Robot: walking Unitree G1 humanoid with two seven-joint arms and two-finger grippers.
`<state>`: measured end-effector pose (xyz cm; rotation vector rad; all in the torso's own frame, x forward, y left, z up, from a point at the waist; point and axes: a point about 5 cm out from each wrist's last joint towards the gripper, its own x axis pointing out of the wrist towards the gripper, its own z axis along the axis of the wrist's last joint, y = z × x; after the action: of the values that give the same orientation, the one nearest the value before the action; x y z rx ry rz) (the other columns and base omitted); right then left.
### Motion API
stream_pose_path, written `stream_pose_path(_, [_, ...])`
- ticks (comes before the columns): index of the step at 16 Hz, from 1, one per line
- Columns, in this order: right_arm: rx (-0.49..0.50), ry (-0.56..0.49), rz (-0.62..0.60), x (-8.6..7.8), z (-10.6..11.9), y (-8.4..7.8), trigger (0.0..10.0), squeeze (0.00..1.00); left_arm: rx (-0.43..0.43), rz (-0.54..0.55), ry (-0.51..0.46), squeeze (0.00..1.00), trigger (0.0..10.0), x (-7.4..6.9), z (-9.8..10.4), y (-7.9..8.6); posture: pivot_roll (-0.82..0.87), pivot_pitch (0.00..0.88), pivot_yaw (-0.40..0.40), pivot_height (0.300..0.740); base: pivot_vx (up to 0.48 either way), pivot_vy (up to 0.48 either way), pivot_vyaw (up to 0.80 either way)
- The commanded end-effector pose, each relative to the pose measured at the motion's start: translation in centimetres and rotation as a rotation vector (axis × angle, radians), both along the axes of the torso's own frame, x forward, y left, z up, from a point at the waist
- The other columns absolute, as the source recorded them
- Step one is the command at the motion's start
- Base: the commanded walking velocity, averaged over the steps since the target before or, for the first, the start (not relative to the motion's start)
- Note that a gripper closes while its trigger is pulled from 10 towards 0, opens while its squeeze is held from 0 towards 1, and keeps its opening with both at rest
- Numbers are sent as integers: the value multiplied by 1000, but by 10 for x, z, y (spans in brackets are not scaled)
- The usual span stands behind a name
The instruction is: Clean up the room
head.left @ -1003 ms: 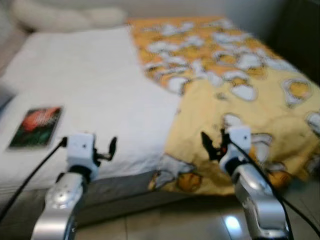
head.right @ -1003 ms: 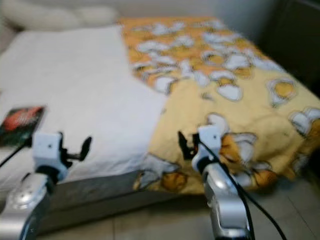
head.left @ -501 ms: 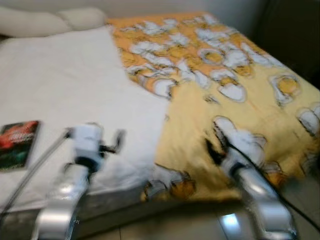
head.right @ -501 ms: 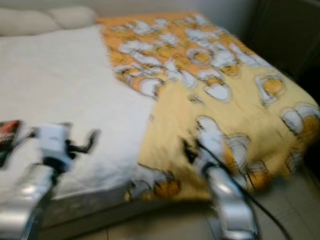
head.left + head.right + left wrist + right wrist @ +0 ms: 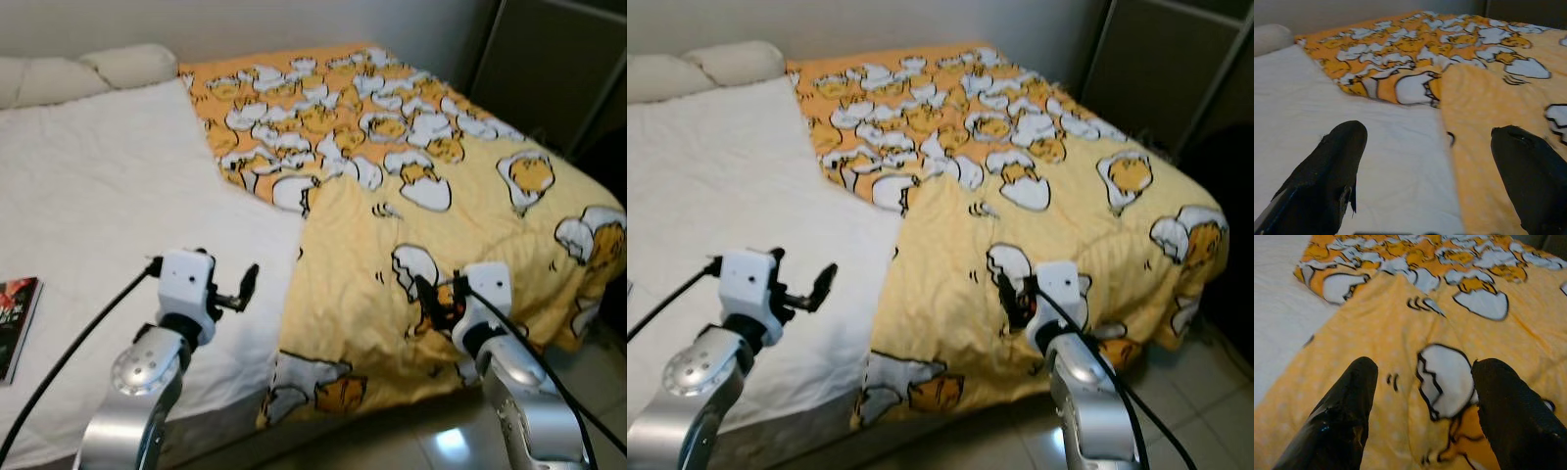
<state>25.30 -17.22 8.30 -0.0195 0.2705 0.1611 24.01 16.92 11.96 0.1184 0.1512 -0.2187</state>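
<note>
Just beyond the open right claw (image 5: 438, 297), yellow blanket (image 5: 441, 196).

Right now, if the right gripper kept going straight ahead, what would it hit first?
Most likely the yellow blanket: the open right gripper points across it, low and close. Exact contact spot is unclear.

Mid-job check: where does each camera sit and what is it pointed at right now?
Head stereo pair: looks forward and down at the bed and yellow blanket; shows both arms, left end effector, right end effector.
Left wrist: looks along its open fingers at the sheet-blanket edge.
Right wrist: looks along its open fingers at the blanket.
Shared: the blanket.
</note>
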Motion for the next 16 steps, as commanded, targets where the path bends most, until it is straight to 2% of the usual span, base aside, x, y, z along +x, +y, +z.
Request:
stream_pose_path(1, [12, -20, 29, 3, 4, 8, 10000, 0, 14, 3, -1, 0, 10000, 0, 1, 5, -46, 0, -15, 740, 319, 0, 0])
stream_pose_path(4, [7, -15, 40, 3, 4, 7, 10000, 0, 19, -37, 12, 0, 10000, -1, -2, 2, -46, 0, -13, 740, 319, 0, 0])
stream_pose_path(7, [-10, -5, 69, 3, 3, 7, 10000, 0, 0, -151, 65, 0, 10000, -1, -6, -8, -50, 0, -7, 740, 177, 0, 0])
stream_pose_path(9, [-31, 36, 141, -1, 2, 3, 10000, 0, 60, -260, 123, 0, 10000, 6, -16, -16, -67, 0, 3, 740, 0, 0, 0])
stream_pose_path(10, [-40, 45, 155, -2, 1, 2, 10000, 0, 59, -266, 133, 0, 10000, 7, -18, -17, -72, 0, 5, 740, 0, 0, 0])
stream_pose_path(11, [-59, 75, 209, -6, 0, -2, 10000, 0, 22, -314, 190, 1000, 10000, 12, -23, -21, -98, 0, 17, 740, 0, 0, 0])
stream_pose_path(12, [-82, 129, 307, -13, 1, -13, 10000, 0, 37, -366, 253, 1000, 10000, 24, -35, -29, -123, 0, 28, 740, 0, 0, 0])
stream_pose_path(16, [-137, 191, 453, -26, 7, -33, 10000, 0, -11, -351, 353, 1000, 10000, 52, -57, -41, -190, 0, 47, 740, 0, 0, 0])
